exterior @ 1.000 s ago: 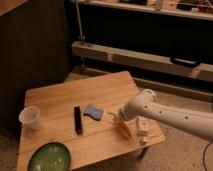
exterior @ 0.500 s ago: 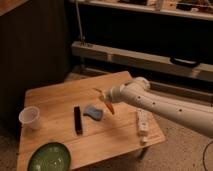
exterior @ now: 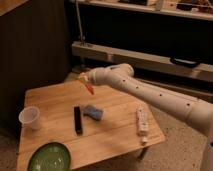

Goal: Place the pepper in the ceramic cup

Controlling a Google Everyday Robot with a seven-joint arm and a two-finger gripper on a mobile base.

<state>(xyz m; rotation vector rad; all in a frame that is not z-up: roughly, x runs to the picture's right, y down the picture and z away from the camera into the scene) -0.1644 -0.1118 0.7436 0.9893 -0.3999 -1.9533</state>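
One of each is counted at the wooden table (exterior: 117, 134).
On it: pale ceramic cup (exterior: 30, 117), green round bowl (exterior: 48, 157), black bar (exterior: 77, 120), blue pad (exterior: 93, 112), white oblong stick (exterior: 142, 121); above it: orange-red pepper (exterior: 90, 88) clamped in the gripper (exterior: 86, 80).

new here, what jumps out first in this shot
The white arm reaches in from the right, its gripper shut on the orange-red pepper in the air above the wooden table. The pale ceramic cup stands at the table's left edge, the green bowl at its front left corner.

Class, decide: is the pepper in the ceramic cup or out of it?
Out. The pepper hangs in the gripper, held above the table at its far side, well apart from the ceramic cup standing near the left edge.
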